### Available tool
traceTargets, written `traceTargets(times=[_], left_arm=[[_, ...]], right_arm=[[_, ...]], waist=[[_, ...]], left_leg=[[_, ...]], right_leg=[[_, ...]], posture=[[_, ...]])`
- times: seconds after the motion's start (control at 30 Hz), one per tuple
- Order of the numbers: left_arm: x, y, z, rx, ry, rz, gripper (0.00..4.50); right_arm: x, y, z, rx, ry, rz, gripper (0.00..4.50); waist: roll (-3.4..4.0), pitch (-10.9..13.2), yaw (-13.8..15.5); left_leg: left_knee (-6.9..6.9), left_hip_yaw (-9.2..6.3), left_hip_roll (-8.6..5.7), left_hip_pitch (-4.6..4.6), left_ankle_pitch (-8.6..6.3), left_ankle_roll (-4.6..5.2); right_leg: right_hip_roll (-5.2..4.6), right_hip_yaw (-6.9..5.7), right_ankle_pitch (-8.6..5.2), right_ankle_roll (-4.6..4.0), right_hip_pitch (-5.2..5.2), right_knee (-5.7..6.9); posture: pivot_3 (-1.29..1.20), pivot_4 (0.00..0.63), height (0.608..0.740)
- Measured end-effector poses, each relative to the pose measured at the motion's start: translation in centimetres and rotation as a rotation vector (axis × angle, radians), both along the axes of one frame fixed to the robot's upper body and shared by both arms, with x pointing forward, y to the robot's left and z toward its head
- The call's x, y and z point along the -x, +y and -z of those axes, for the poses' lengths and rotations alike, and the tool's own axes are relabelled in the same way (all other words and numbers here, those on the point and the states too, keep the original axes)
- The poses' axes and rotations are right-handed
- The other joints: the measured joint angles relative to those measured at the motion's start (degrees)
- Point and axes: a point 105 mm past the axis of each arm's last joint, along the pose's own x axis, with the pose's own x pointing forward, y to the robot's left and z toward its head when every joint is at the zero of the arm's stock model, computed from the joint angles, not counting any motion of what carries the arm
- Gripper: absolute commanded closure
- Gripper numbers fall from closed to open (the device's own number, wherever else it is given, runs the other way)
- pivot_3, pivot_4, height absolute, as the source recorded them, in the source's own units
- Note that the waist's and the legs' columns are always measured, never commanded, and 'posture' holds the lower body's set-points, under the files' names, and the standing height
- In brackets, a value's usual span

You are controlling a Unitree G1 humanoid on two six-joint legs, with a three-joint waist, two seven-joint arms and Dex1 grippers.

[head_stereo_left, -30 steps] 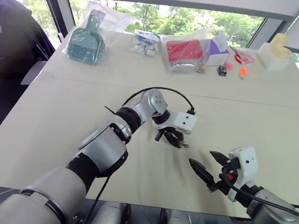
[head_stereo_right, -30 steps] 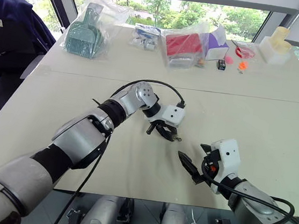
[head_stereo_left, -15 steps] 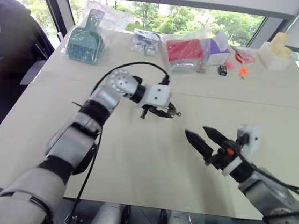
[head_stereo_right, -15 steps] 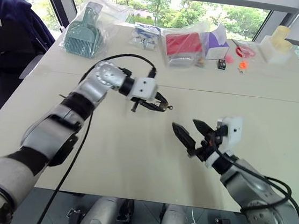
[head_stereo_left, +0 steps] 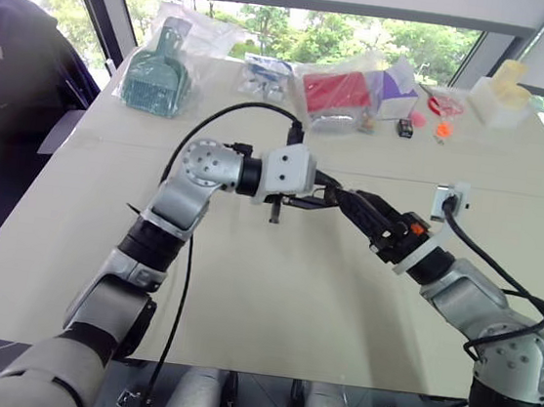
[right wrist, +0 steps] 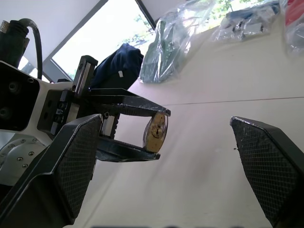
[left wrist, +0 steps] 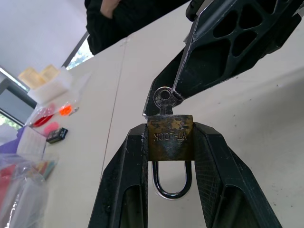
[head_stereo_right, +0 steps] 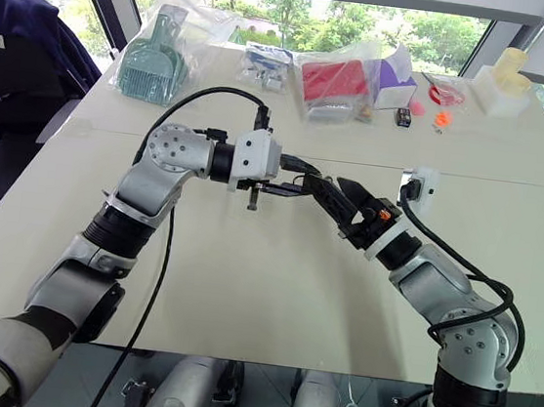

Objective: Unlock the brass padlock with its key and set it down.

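The left tool (left wrist: pixel 171 142) is closed on the padlock (left wrist: pixel 170 138), with one black finger pressed on each side of the brass body. In the left wrist view the shackle (left wrist: pixel 171 181) lies in the gap between the two fingers, toward the wrist, and the key (left wrist: pixel 164 99) stands out of the other end of the body, past the fingertips. The left tool is raised above the worktop (head_stereo_left: pixel 272 292) and points sideways toward the right arm. The right tool (right wrist: pixel 166 156) is wide open and holds nothing. In the right wrist view the padlock, with the end of the key, is seen in the gap between its two fingers (right wrist: pixel 78 161). In the left wrist view one right finger (left wrist: pixel 223 47) is just beside the head of the key; I cannot tell if it touches the key. In the head views the two tools meet above the middle of the worktop, their tips overlapping. Along the far edge of the worktop, well apart from the tools, there are a green brush in a clear bag (head_stereo_left: pixel 157 77), a red box in a bag (head_stereo_left: pixel 335 95), a purple box (head_stereo_left: pixel 397 90), a small black block (head_stereo_left: pixel 404 127), some small pink and orange pieces (head_stereo_left: pixel 442 129) and a white holder with pale yellow blocks (head_stereo_left: pixel 501 92).
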Motion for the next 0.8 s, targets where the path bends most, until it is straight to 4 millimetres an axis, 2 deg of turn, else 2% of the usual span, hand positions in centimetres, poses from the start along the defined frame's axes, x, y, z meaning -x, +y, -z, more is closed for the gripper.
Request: traceTargets(times=[0.03, 0.13, 0.37, 0.67, 0.8], left_arm=[[0.0, 0.0, 0.0, 0.002, -0.001, -0.001, 3.77], [0.0, 0.0, -0.1, 0.006, -0.001, -0.004, 3.77], [0.1, -0.1, -0.2, 0.022, 0.004, 0.007, 3.77], [-0.2, 0.2, -0.7, 0.046, -0.073, -0.014, 3.77], [-0.4, 0.0, -1.5, 0.079, -0.25, -0.042, 3.77]], right_arm=[[0.0, 0.0, 0.0, -0.007, 0.001, -0.005, 0.0], [0.1, 0.1, -0.1, -0.022, 0.006, -0.014, 0.81], [0.1, 0.3, -0.4, -0.091, 0.008, -0.008, 4.46], [-0.1, 0.5, -0.2, -0.151, 0.027, 0.012, 4.46], [-0.3, 0.7, -0.5, -0.234, 0.04, 0.039, 4.46]], waist=[[0.0, 0.0, 0.0], [0.0, 0.0, 0.0], [0.0, 0.0, 0.0], [0.01, 0.0, 0.0], [0.01, 0.0, 0.0]], left_leg=[[0.0, 0.0, 0.0, 0.0, 0.0, 0.0], [0.0, 0.0, 0.0, 0.0, 0.0, 0.0], [0.0, 0.01, 0.0, 0.0, 0.01, -0.01], [0.0, 0.01, 0.0, 0.01, 0.01, -0.02], [-0.02, 0.02, 0.0, 0.01, 0.02, -0.03]], right_leg=[[0.0, 0.0, 0.0, 0.0, 0.0, 0.0], [0.0, 0.0, 0.0, -0.01, 0.0, 0.0], [0.0, 0.0, 0.0, 0.0, 0.0, 0.0], [0.0, 0.0, 0.0, -0.01, 0.01, -0.01], [0.0, 0.0, 0.01, 0.01, 0.0, -0.01]], posture=[[0.0, 0.15, 0.735], [0.0, 0.15, 0.735], [0.0, 0.15, 0.735], [0.0, 0.15, 0.735], [0.0, 0.15, 0.735]])
